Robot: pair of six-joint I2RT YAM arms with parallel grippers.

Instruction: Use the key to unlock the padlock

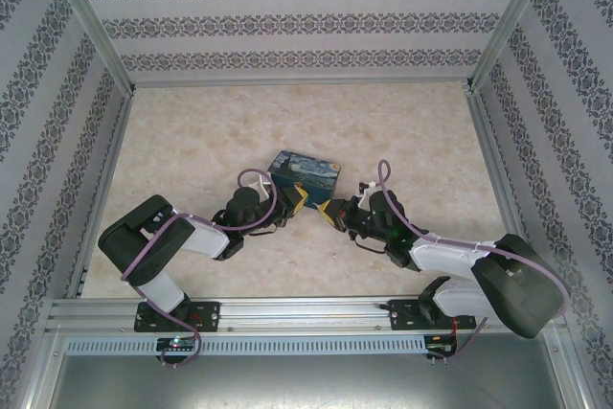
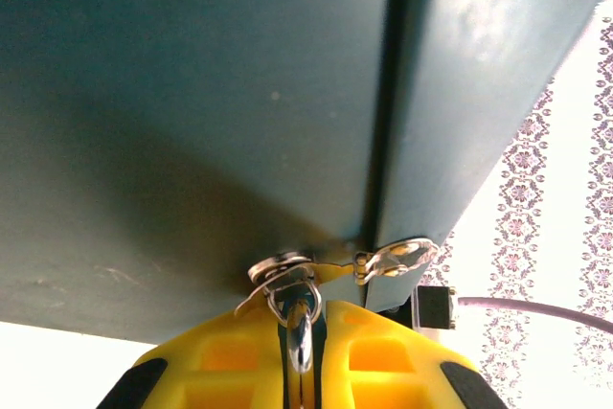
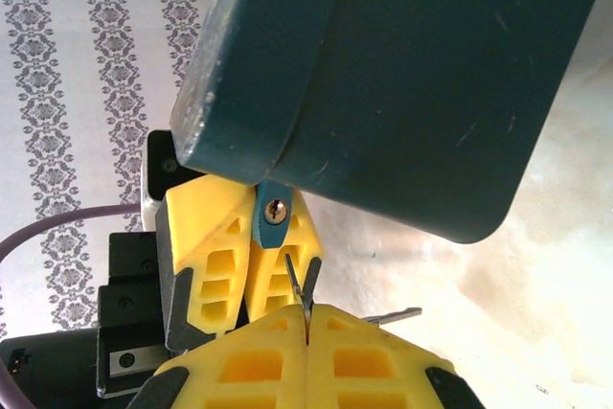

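I pinch the blue padlock (image 3: pixel 274 220), keyhole showing, and hold the slim metal key (image 3: pixel 298 286), tip just below it.

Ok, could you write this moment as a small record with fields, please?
left gripper: shut on the padlock
right gripper: shut on the key
padlock: blue, at the hasp of the box, keyhole facing the key
key: tip just below the keyhole, not yet inserted
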